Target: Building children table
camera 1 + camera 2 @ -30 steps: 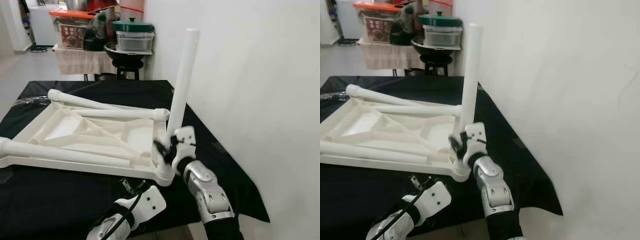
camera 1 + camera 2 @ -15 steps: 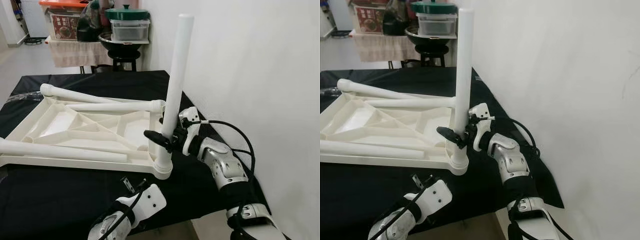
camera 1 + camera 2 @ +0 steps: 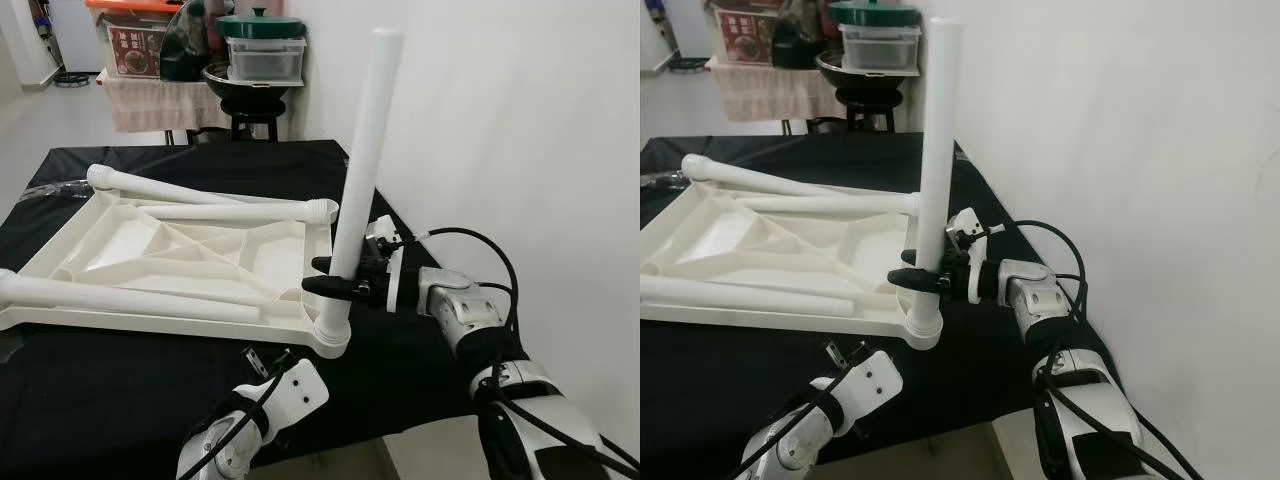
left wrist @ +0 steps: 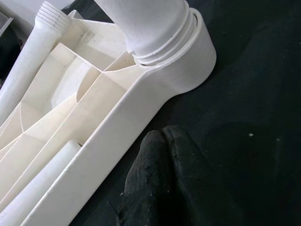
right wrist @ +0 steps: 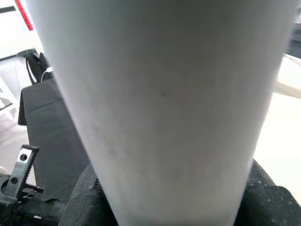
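Black cloth (image 3: 120,390), white wall close right — right claw (image 3: 335,283) clamping upright leg (image 3: 358,170), loose legs (image 3: 130,300) on upturned tabletop (image 3: 200,255).

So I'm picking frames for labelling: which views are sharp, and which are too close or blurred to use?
Both eye views are sharp and evenly lit, showing the right tool on the upright table leg. The right wrist view is soft, with the leg very close. The left wrist view is crisp on the corner socket, with a dark blurred finger in the foreground.

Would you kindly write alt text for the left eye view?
The right end effector grips an upright white table leg seated in the corner socket of an upside-down white tabletop on a black cloth; the left end effector rests nearby.
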Tool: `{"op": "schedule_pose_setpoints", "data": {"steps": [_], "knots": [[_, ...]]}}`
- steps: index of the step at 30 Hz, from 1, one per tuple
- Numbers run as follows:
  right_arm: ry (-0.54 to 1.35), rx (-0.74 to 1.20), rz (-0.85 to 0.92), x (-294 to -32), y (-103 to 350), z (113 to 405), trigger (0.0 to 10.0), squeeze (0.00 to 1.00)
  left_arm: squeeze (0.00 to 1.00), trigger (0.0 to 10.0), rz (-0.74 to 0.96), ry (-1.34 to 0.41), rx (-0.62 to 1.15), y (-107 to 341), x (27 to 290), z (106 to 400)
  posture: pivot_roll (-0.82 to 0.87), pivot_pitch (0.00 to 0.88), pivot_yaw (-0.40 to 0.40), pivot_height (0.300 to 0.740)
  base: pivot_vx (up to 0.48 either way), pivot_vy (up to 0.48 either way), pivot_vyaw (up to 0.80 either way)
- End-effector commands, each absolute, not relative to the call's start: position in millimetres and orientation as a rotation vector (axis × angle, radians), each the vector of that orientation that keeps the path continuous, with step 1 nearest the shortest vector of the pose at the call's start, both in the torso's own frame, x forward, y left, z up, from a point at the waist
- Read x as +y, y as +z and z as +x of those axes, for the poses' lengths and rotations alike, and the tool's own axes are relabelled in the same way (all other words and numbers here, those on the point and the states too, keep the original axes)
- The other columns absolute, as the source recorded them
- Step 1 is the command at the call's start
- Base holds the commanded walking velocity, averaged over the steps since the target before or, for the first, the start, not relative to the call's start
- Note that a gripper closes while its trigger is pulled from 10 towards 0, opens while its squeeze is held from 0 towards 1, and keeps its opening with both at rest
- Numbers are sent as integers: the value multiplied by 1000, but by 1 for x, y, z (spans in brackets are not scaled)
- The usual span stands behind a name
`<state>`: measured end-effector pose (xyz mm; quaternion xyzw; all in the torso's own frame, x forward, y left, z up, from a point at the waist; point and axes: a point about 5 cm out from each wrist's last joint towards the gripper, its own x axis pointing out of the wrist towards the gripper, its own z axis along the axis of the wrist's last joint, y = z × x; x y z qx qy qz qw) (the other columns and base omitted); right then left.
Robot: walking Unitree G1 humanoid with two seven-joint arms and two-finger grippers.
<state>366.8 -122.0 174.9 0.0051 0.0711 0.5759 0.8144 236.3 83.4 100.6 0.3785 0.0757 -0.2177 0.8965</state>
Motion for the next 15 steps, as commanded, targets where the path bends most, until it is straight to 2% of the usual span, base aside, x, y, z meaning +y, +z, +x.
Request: {"op": "schedule_pose_setpoints", "data": {"steps": [1,3,4,5,6,7,8,11,15], "knots": [[1234,221,-60,-128,164,363,0,0,0,10000,763,-455,159,99,81,238,121,0,-127,740,0,0,0],[1231,239,-97,-130,161,362,0,0,0,10000,762,-455,159,99,80,239,121,0,-127,740,0,0,0],[1172,252,-92,-128,154,361,0,0,0,10000,761,-456,158,99,80,239,110,0,-138,740,0,0,0],[879,227,-48,-120,144,369,0,0,0,10000,761,-456,156,98,81,238,108,0,-142,740,0,0,0],[879,227,-48,-120,144,369,0,0,0,10000,761,-456,156,98,81,238,108,0,-142,740,0,0,0],[660,222,-9,-116,136,373,0,0,0,10000,761,-456,156,98,81,238,104,0,-142,740,0,0,0],[473,303,22,-96,97,341,0,0,0,10000,760,-457,153,99,81,237,97,0,-148,740,0,0,0],[461,310,57,-82,88,329,0,0,0,10000,760,-457,154,99,81,237,99,0,-133,740,0,0,0],[438,247,74,-73,98,340,0,0,0,10000,760,-458,155,98,81,238,99,0,-131,740,0,0,0]]}}
